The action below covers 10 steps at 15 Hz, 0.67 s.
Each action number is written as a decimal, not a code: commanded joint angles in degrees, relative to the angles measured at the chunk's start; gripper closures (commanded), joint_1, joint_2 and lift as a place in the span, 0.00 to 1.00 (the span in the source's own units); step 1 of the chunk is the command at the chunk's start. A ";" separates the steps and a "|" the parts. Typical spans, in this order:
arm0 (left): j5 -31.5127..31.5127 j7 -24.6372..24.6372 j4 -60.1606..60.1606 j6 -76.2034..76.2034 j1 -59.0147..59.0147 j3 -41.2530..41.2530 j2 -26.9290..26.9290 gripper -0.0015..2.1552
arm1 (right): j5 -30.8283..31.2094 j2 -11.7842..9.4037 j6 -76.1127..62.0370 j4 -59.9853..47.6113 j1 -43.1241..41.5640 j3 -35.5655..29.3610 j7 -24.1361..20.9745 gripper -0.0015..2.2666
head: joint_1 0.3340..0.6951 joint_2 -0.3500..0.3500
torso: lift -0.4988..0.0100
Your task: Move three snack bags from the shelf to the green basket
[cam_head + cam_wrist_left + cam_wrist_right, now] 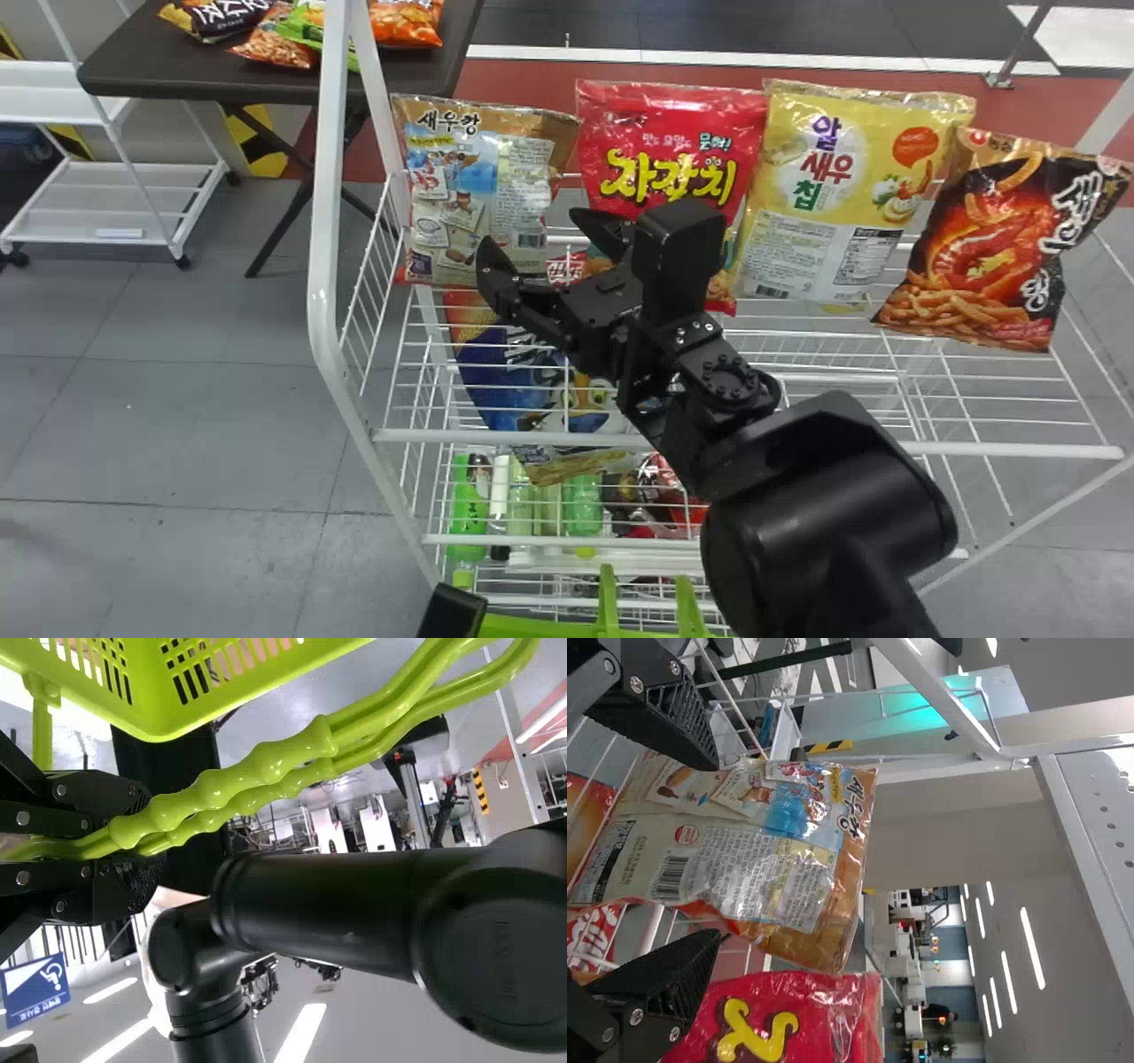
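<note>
1. Nearest, the green basket (159, 722) is held up by its handles (266, 766), pinched between the left gripper's (133, 847) jaws. Its inside is hidden, so I cannot tell how many bags are done.
2. Beyond it, the right gripper (530, 229) has its jaws spread at the brown-and-blue bag (523, 168), upright on the shelf (1019, 450). Grasping, lifting and dropping that one seem left to do; whether they touch is hard to make out.
3. Beside it stand the red bag (664, 142), partly behind the right arm (824, 496), the yellow bag (824, 151) and the black bag (983, 248). Should the basket hold nothing, two more are due.
4. Lower down, wires and arm partly mask a blue bag (505, 372).
5. Farthest, the desk (133, 66) and its loose packets (275, 40) are cut off by the top edge.
</note>
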 commanded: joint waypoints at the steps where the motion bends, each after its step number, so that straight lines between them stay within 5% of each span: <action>1: 0.00 -0.40 0.14 -1.46 0.78 0.41 0.00 0.68 | 0.36 0.47 0.02 3.31 -3.11 1.49 -0.24 0.07 | 1.00 0.53 | 0.89; 7: 0.00 -1.63 -0.03 -3.92 2.80 1.90 0.00 0.68 | 0.36 0.47 1.26 11.39 -9.35 2.01 -2.26 0.11 | 1.00 0.59 | 0.89; 8: 0.00 -1.63 -0.03 -3.92 2.80 1.99 0.00 0.68 | -0.70 0.47 1.61 12.36 -10.67 1.75 -1.21 0.24 | 1.00 0.58 | 0.89; 10: -0.09 -1.63 0.23 -3.92 2.45 1.99 0.00 0.68 | -1.14 0.47 3.89 12.45 -11.63 2.01 0.20 0.74 | 1.00 0.59 | 0.89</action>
